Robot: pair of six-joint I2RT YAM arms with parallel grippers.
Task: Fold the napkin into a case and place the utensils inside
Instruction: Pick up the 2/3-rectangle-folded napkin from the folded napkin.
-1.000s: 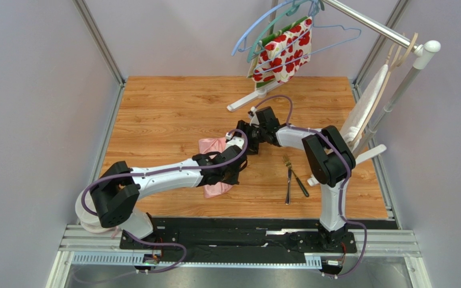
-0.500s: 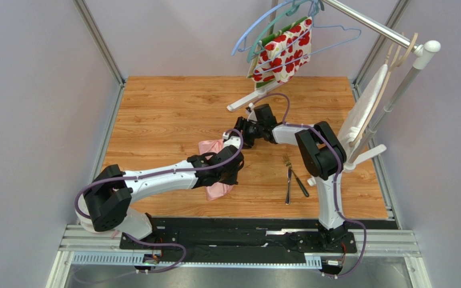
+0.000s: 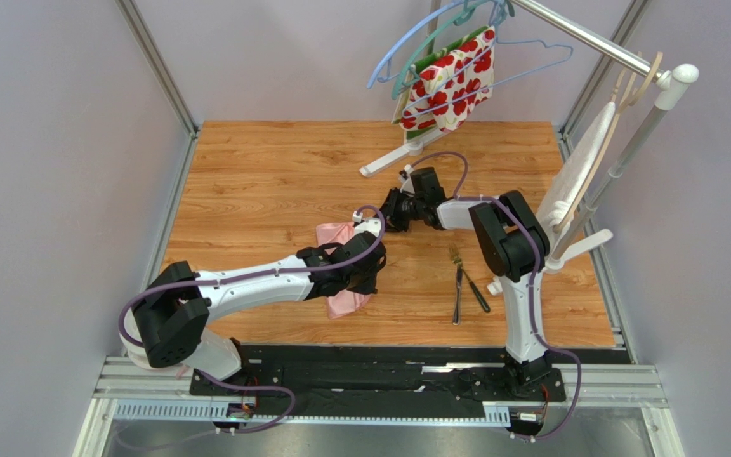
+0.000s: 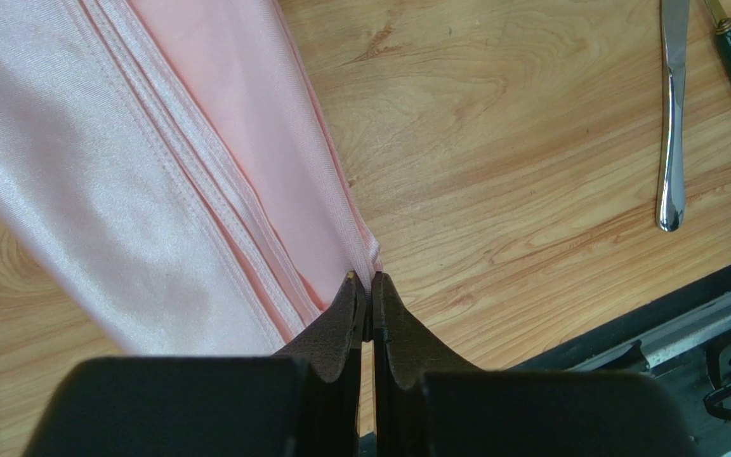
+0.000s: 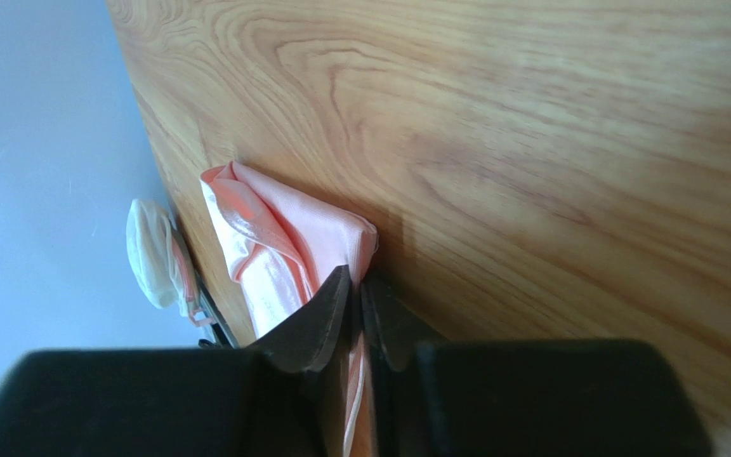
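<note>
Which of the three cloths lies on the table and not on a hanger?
The plain light-pink napkin, flat on the wooden table; the red-and-white floral cloth and the white cloth hang from the rack.

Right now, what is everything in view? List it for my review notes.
napkin: one, light pink, mid-table, partly folded
utensils: two, silver knife and dark-handled fork, on table right of napkin
floral cloth: one, red and white, hanging at back
white cloth: one, white, hanging at right
hangers: several, blue and teal, on rack
rack: one, white, back right
table: one, wood
left gripper: one, black, shut on napkin's near end
right gripper: one, black, shut on napkin's far end
</note>
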